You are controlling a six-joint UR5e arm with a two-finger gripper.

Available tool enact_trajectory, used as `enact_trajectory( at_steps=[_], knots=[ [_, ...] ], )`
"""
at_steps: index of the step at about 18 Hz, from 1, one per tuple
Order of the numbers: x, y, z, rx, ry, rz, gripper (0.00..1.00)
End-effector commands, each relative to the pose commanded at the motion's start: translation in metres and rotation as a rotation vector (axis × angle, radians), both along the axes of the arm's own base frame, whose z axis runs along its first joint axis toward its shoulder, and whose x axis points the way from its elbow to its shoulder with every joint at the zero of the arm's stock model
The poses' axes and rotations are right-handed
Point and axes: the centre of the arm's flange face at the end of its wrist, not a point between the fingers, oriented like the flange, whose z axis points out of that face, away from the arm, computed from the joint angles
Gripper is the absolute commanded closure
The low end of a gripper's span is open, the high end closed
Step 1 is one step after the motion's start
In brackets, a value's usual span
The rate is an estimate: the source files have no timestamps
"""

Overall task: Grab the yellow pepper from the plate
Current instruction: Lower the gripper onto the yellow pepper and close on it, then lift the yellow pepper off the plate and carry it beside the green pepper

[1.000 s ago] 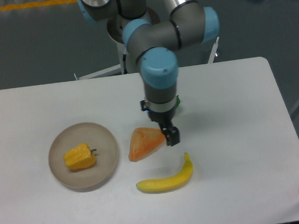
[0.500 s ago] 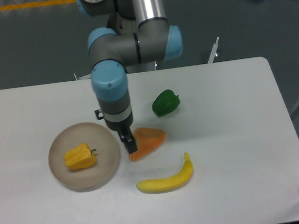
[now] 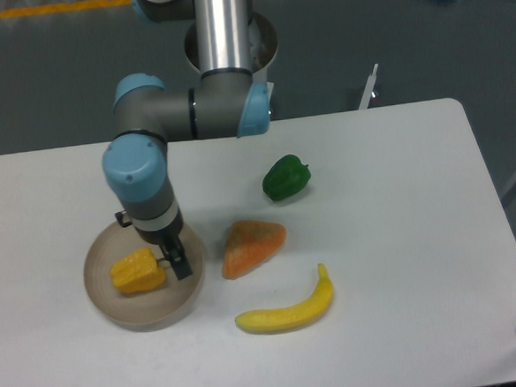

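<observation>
The yellow pepper (image 3: 136,272) lies on its side in the round beige plate (image 3: 115,308) at the left of the table. My gripper (image 3: 175,262) hangs over the plate's right half, just right of the pepper at its stem end. Its dark fingers point down and stand close to the pepper. The fingers are open, but I cannot tell whether they touch the pepper.
An orange-pink wedge (image 3: 253,245) lies right of the plate. A yellow banana (image 3: 288,311) lies in front of it. A green pepper (image 3: 285,176) sits further back. The arm's elbow (image 3: 190,114) reaches over the table's rear left.
My gripper has swung left from the orange-pink wedge to over the plate, next to the yellow pepper. The green pepper came into view as the arm moved off it. No object has moved.
</observation>
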Motion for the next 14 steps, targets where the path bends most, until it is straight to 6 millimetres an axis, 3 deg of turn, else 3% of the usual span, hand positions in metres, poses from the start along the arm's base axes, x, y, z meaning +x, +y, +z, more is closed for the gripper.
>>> enact_trajectory(
  at_steps=[3, 10, 11, 14],
  knots=[
    [0.016, 0.005, -0.01, 0.017, 0.002, 0.015, 0.0],
    [0.02, 0.016, -0.024, 0.048, 0.006, 0.016, 0.0],
    [0.02, 0.016, -0.025, 0.046, 0.006, 0.016, 0.14],
    [0.02, 0.016, -0.022, 0.053, 0.005, 0.011, 0.8]
  ],
)
